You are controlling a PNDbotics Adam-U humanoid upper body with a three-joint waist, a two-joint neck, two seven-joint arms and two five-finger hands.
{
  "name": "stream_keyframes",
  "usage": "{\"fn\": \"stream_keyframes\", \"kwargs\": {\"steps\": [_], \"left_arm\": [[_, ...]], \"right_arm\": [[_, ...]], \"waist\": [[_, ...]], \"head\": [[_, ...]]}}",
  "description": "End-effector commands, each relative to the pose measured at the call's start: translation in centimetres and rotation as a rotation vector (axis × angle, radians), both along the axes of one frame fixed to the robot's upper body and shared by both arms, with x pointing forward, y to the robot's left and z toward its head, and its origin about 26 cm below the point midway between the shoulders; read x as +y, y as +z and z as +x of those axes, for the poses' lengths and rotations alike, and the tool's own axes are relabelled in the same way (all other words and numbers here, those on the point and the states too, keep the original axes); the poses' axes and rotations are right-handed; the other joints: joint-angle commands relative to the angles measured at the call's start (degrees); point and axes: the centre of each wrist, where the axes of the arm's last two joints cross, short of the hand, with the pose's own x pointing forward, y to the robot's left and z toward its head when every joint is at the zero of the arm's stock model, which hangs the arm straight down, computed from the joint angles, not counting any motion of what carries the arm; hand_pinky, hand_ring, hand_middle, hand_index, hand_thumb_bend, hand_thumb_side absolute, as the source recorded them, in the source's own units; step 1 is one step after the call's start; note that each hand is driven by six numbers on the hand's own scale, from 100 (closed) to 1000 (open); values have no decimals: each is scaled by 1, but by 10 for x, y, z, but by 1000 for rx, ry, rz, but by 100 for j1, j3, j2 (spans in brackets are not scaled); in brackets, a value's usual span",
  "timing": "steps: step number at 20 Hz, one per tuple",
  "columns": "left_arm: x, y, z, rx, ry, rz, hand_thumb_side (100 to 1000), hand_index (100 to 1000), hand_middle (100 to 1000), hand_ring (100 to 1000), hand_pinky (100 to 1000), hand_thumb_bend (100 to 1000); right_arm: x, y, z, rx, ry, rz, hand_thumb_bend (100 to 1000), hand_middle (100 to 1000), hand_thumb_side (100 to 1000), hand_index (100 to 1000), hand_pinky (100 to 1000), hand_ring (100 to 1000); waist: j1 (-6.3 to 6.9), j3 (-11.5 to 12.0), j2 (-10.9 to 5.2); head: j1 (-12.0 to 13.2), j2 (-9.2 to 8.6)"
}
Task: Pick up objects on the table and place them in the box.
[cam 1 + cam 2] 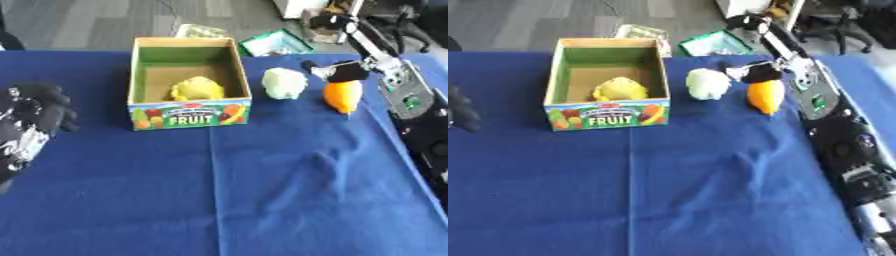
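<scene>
Right robot hand [341, 72] is open above the orange fruit [343, 96] on the desk [289, 175], beside a pale green item [283, 83]. We note yellow fruit [197, 89] inside the box [190, 114]. Left robot hand [39, 112] idle, fingers open.

Right arm [833, 125]: long, mostly black, boxy segments. Grey-silver plate on forearm [407, 95] with small green mark and dark spots, possibly screws. Silver joint rings toward near end [868, 195]. Right hand [343, 71]: black fingers [310, 65], pale silver patch at wrist.

Left hand [35, 117]: black, rounded, bulky fingers [52, 95]. Wrist and forearm below it [16, 145] black with silver-white metal parts and glints; detail too blurred to tell more.
</scene>
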Motion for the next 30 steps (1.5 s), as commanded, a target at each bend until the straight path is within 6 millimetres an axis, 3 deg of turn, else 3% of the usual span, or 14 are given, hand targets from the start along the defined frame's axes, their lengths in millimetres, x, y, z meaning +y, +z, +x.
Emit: {"fn": "stream_keyframes", "kwargs": {"steps": [1, 6, 13, 15, 17, 21, 23, 24, 27, 30], "left_arm": [[4, 7, -1, -24, 14, 14, 365, 720, 598, 609, 573, 393], [4, 7, -2, -26, 15, 13, 366, 721, 598, 610, 573, 390], [4, 7, -2, -27, 11, 12, 367, 722, 599, 610, 572, 388], [4, 7, -2, -26, 10, 13, 367, 722, 599, 610, 572, 387], [4, 7, -2, -27, 10, 12, 367, 722, 599, 611, 572, 387], [3, 7, -2, -26, 9, 11, 368, 722, 599, 611, 572, 386], [3, 7, -2, -27, 9, 11, 368, 722, 600, 611, 572, 385], [3, 7, -2, -28, 8, 11, 368, 722, 600, 611, 572, 385], [3, 7, -2, -25, 9, 11, 369, 722, 600, 612, 572, 384], [3, 7, -2, -27, 9, 10, 367, 723, 600, 612, 572, 383]], "right_arm": [[-35, 3, -6, 17, -114, -11, 388, 751, 200, 877, 895, 871], [-56, -32, -11, 116, -223, -27, 399, 760, 229, 881, 896, 877], [-61, -59, -13, 169, -285, -73, 412, 773, 234, 886, 896, 883], [-59, -64, -13, 180, -289, -86, 405, 761, 210, 881, 886, 866], [-57, -67, -12, 181, -294, -95, 346, 704, 100, 846, 843, 802], [-52, -70, -11, 141, -323, -89, 217, 493, 100, 680, 692, 576], [-50, -69, -10, 95, -343, -75, 143, 386, 100, 546, 626, 496], [-49, -69, -10, 67, -351, -63, 100, 304, 100, 438, 577, 448], [-46, -67, -9, -42, -379, 11, 100, 161, 100, 276, 486, 350], [-42, -61, -7, -144, -381, 87, 100, 116, 100, 226, 459, 325]], "waist": [[21, -24, -117], [39, -38, -108], [73, -28, -105], [79, -27, -103], [84, -23, -100], [91, -12, -97], [92, -6, -97], [92, -5, -97], [94, -5, -98], [95, -6, -100]], "head": [[23, -51], [3, -88], [-9, -118], [-16, -116], [-22, -115], [-35, -118], [-43, -123], [-46, -123], [-58, -119], [-45, -123]]}}
